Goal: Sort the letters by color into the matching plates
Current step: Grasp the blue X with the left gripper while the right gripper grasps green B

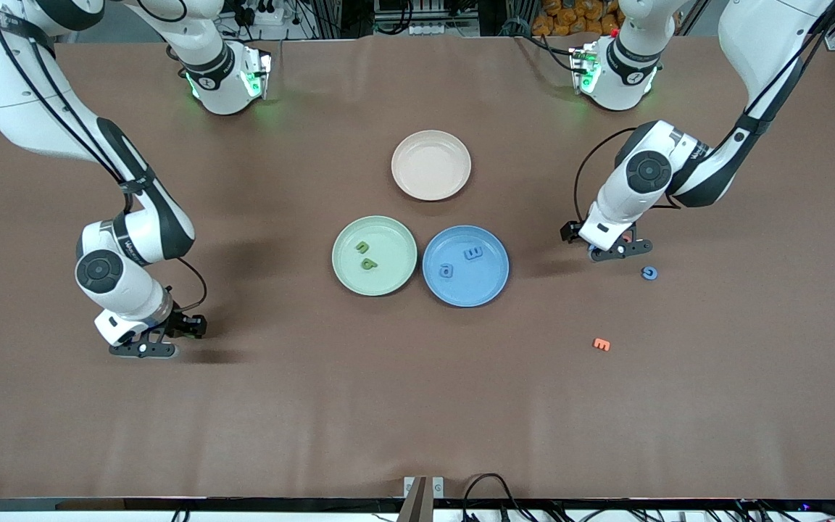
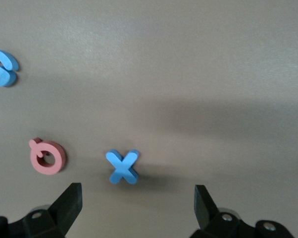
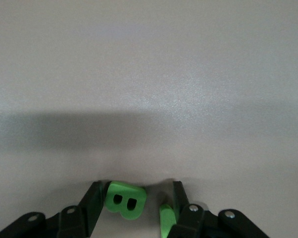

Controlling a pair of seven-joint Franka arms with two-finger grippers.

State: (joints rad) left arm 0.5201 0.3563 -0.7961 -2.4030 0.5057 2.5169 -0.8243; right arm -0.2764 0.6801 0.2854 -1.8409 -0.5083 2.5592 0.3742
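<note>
Sorting stood half done: we counted two letters in the green plate point(image 1: 341, 270) and two in the blue plate point(image 1: 493, 286). Our right gripper point(image 3: 135, 206) was part open around a green B point(image 3: 125, 199) at the table; our left gripper point(image 2: 136, 206) hung wide over a blue X point(image 2: 123, 166), near a blue G point(image 1: 649, 273).

Showing on the table: three plates, namely green plate point(image 1: 343, 272), blue plate point(image 1: 488, 286), beige-pink plate point(image 1: 431, 165); four blue letters, two in the blue plate, plus a G point(image 2: 1, 68) and an X point(image 2: 123, 166); four green letters, two lying in the green plate, a B point(image 3: 125, 200) and another piece point(image 3: 166, 219) sitting between gripper fingers; one pink letter point(image 2: 48, 156); one orange letter point(image 1: 601, 344).
</note>
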